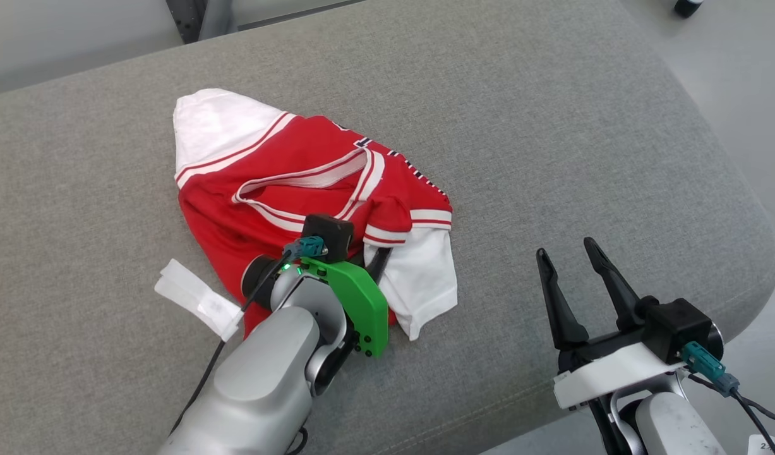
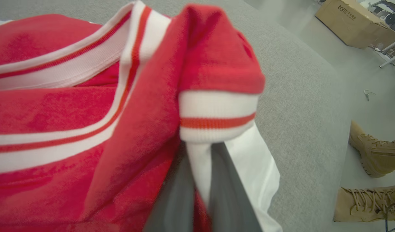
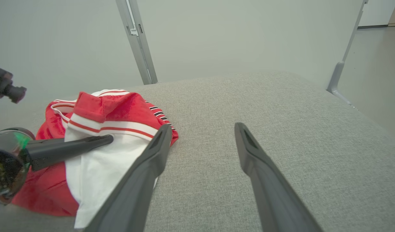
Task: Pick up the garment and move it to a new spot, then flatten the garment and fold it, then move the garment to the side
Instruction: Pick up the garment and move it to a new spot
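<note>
Opening at the garment [image 1: 286, 164], the left tool [image 2: 202, 154] is letting go of it, while the right tool [image 1: 565, 248] gapes empty.

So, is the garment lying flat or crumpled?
Crumpled: the garment lies bunched on the grey cushion, one sleeve doubled over, left claw opening at it.
</note>
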